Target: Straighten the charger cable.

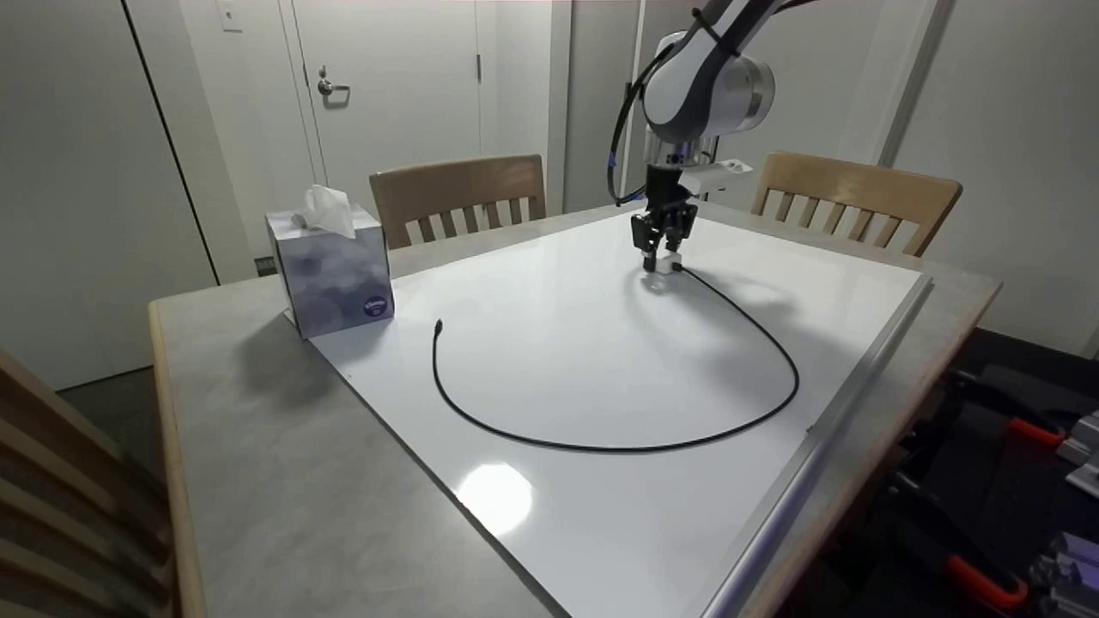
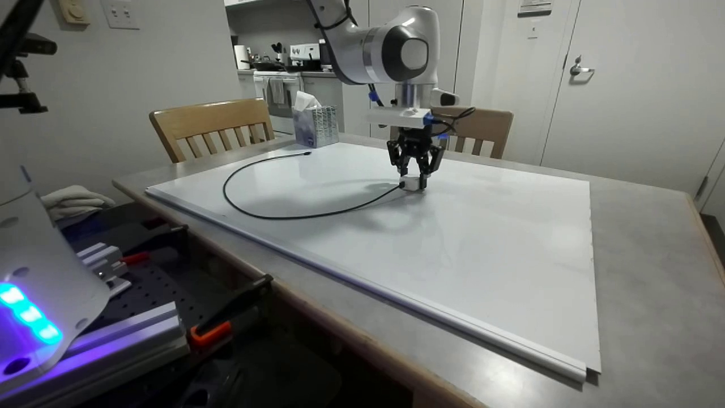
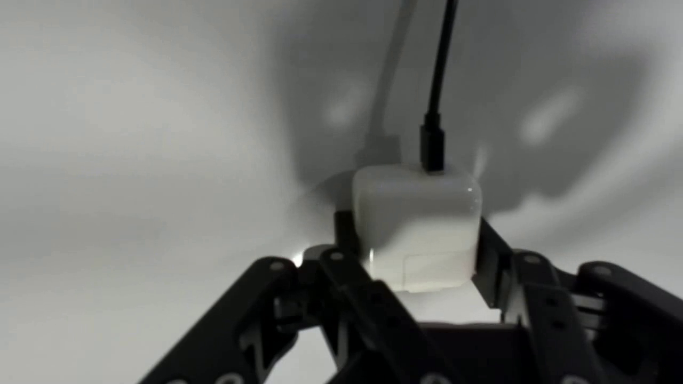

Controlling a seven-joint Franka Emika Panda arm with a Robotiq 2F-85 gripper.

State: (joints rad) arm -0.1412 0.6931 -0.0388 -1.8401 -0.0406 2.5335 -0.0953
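In an exterior view the black cable [image 1: 618, 450] lies for the most part on a glossy white board [image 1: 558, 343], bent into one wide, smooth curve, thin and even along its length; its free end is near a box [image 1: 339, 283]. The box is lilac card with a cloudy print, a crumpled white tissue [image 1: 330, 210] standing out of its top. Around the board shows the tabletop [image 1: 258, 481], grey and softly mottled. Beyond it stand wooden chairs [image 1: 464, 184] with slatted backs.

In an exterior view a long, straight rail [image 2: 453, 318], silvery as metal, runs along one edge of the board. The arm [image 2: 410, 51] above has rounded, shiny white shells and a dark grey cap.

In the wrist view the end effector [image 3: 417, 248], black and angular, has its fingers [image 3: 491, 261] clamped on two sides of the plug [image 3: 419, 213], a smooth, pale block with rounded corners. The cable runs from the plug's upper edge, joined by a small rectangular black connector [image 3: 432, 149]. Whether the plug touches the board I cannot tell.
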